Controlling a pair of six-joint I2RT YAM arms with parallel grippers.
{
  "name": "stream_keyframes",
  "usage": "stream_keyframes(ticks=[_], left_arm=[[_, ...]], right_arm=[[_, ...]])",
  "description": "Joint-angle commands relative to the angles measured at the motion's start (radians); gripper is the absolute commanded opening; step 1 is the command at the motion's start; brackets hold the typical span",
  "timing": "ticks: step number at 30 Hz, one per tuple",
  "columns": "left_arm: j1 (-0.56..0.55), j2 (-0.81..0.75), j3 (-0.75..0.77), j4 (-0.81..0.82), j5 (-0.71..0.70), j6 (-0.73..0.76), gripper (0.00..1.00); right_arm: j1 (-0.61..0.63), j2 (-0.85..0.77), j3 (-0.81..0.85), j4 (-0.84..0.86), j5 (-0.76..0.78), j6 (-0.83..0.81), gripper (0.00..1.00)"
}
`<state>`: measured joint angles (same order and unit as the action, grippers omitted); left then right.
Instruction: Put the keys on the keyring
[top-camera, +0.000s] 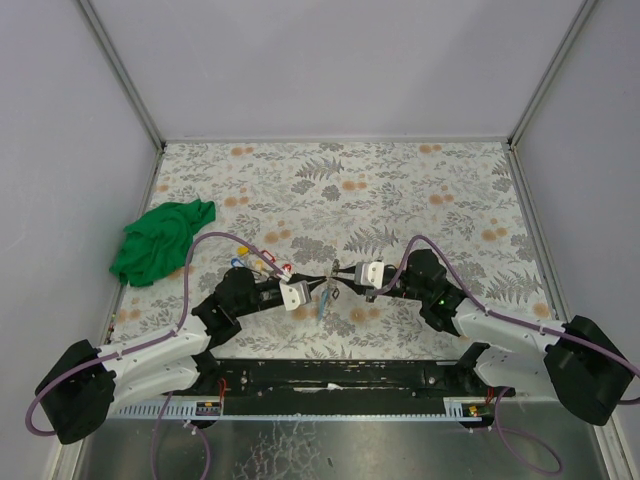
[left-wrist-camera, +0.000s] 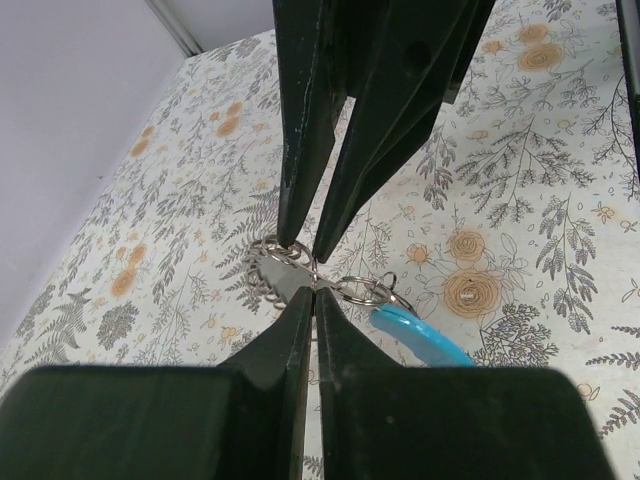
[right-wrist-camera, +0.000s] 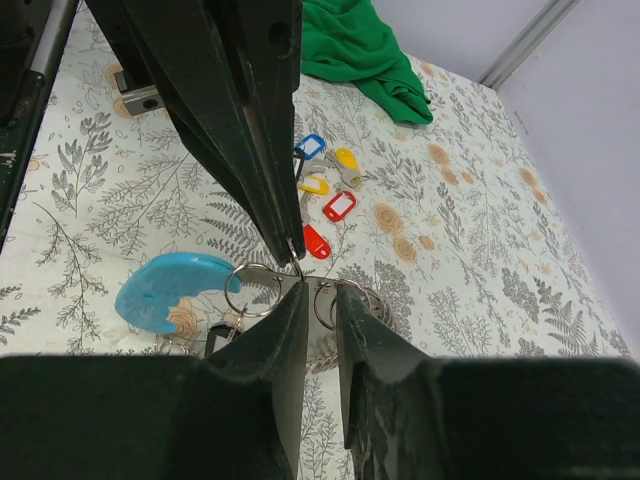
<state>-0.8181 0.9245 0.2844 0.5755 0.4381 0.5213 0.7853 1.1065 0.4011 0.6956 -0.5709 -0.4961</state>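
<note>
The keyring (left-wrist-camera: 362, 290), a bunch of metal rings with a light-blue piece (left-wrist-camera: 420, 335), hangs between my two grippers well above the table. My left gripper (left-wrist-camera: 316, 290) is shut on a thin wire of it. From the opposite side my right gripper (right-wrist-camera: 322, 290) stands narrowly open, with one ring (right-wrist-camera: 330, 300) in the gap between its fingertips. In the top view the grippers meet tip to tip at the keyring (top-camera: 336, 274). Several keys (right-wrist-camera: 316, 242) with red, yellow and blue tags lie loose on the table beyond it, near my left arm (top-camera: 250, 258).
A crumpled green cloth (top-camera: 160, 240) lies at the table's left edge, also in the right wrist view (right-wrist-camera: 360, 45). A black tag (right-wrist-camera: 222, 338) hangs under the light-blue piece (right-wrist-camera: 165, 290). Grey walls close in the floral table (top-camera: 400, 190) on three sides.
</note>
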Motion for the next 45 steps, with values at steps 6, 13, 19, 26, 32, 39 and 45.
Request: stream_keyframes(ticks=[6, 13, 19, 26, 32, 39, 45], left_arm=[[-0.006, 0.002, 0.009, 0.08, 0.01, -0.026, 0.0], [-0.006, 0.003, 0.019, 0.101, -0.02, -0.071, 0.0], [-0.006, 0.011, 0.021, 0.12, -0.009, -0.092, 0.0], [-0.006, 0.011, 0.019, 0.13, -0.012, -0.104, 0.0], [-0.006, 0.009, 0.016, 0.145, 0.015, -0.113, 0.0], [-0.006, 0.008, 0.015, 0.158, 0.028, -0.132, 0.0], [-0.009, 0.012, 0.006, 0.211, 0.058, -0.181, 0.0]], right_arm=[[0.0, -0.009, 0.0, 0.092, -0.05, 0.037, 0.22], [-0.001, -0.035, 0.0, 0.032, -0.061, 0.014, 0.25], [0.0, -0.038, 0.012, 0.035, -0.079, 0.023, 0.25], [0.0, -0.034, 0.013, 0.034, -0.076, 0.037, 0.24], [0.0, -0.027, 0.013, 0.057, -0.044, 0.055, 0.2], [0.0, -0.015, 0.006, 0.1, -0.01, 0.091, 0.1], [0.0, -0.004, -0.001, 0.122, 0.009, 0.098, 0.08]])
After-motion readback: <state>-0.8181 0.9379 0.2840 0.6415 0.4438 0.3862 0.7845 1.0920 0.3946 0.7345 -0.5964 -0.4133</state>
